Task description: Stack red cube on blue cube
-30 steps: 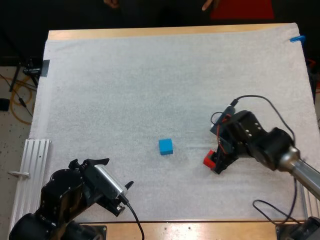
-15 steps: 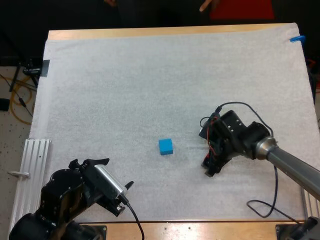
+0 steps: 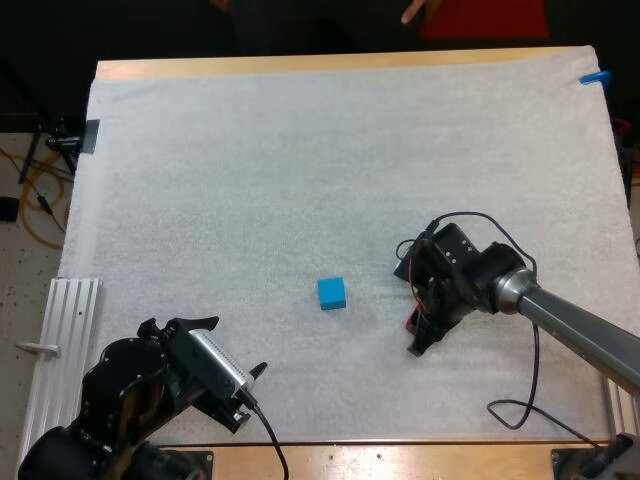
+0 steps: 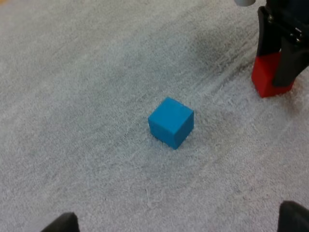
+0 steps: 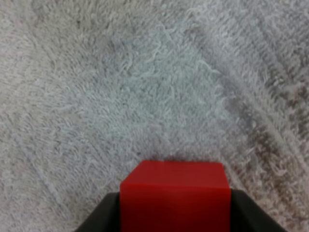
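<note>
Grasp looks done: the right jaws are clamped on the red cube (image 4: 270, 79) from both sides, low at the white mat (image 3: 300, 150), beside the blue cube (image 3: 332, 293) but well apart from it. Next, I'd say, it needs a clean lift, a carry across, and careful centring over the blue before lowering. The left jaws stand open and idle. Since a second ago the right jaws have swung slightly nearer the blue cube, which hasn't budged.

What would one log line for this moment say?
right pincer: shut on red cube | blue cube: alone on mat | left pincer: open
</note>
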